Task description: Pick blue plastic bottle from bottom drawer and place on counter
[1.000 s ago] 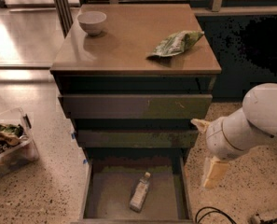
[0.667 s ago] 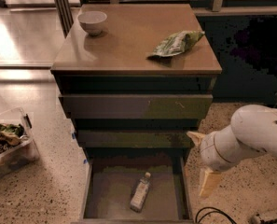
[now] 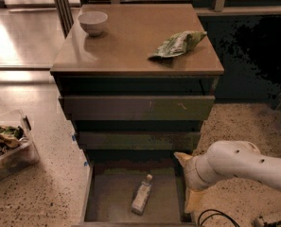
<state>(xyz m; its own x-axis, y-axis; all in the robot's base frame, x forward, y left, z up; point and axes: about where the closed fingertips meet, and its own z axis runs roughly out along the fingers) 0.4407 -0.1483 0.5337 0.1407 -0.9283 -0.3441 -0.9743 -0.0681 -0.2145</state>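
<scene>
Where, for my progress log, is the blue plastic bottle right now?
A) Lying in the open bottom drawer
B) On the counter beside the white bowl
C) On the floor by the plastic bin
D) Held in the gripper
A: the blue plastic bottle lies on the bottom drawer floor, while the gripper, open and empty, is at the drawer's right side, apart from the bottle.

Looks like an office or lab test corner: speckled floor (image 3: 50,193), metal-framed glazing (image 3: 62,6) at the far side, clear bin (image 3: 10,148) of scraps at left. Freestanding dark cabinet (image 3: 137,108), bowl (image 3: 92,21) and snack bag (image 3: 180,42) on its glossy counter (image 3: 130,41). Near right, robot gripper (image 3: 185,183), fingers spread, beside the open bottom drawer (image 3: 111,197).
</scene>
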